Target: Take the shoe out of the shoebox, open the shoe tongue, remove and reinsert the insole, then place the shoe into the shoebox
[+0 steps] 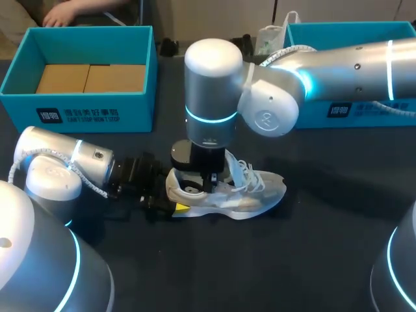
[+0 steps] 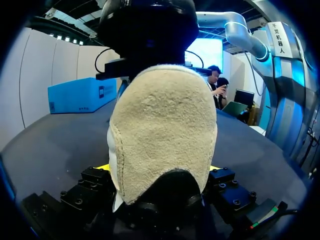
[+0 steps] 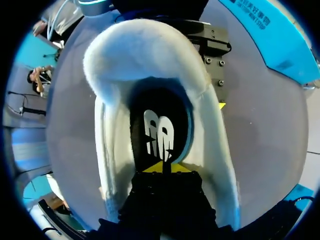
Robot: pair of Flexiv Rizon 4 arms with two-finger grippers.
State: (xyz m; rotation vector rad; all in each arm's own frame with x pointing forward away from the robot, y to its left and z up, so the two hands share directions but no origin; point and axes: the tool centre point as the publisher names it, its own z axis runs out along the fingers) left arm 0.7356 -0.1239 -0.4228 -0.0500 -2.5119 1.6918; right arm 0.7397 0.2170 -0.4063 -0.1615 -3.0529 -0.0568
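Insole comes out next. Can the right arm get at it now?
Probably yes: the right gripper hangs in the shoe's open collar, right over the bare insole, with nothing between.

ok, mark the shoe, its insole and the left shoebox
shoe (image 1: 263, 190): head view, toe upper
insole (image 3: 159, 131): right wrist view, logo inside the shoe
left shoebox (image 1: 91, 112): head view, front wall
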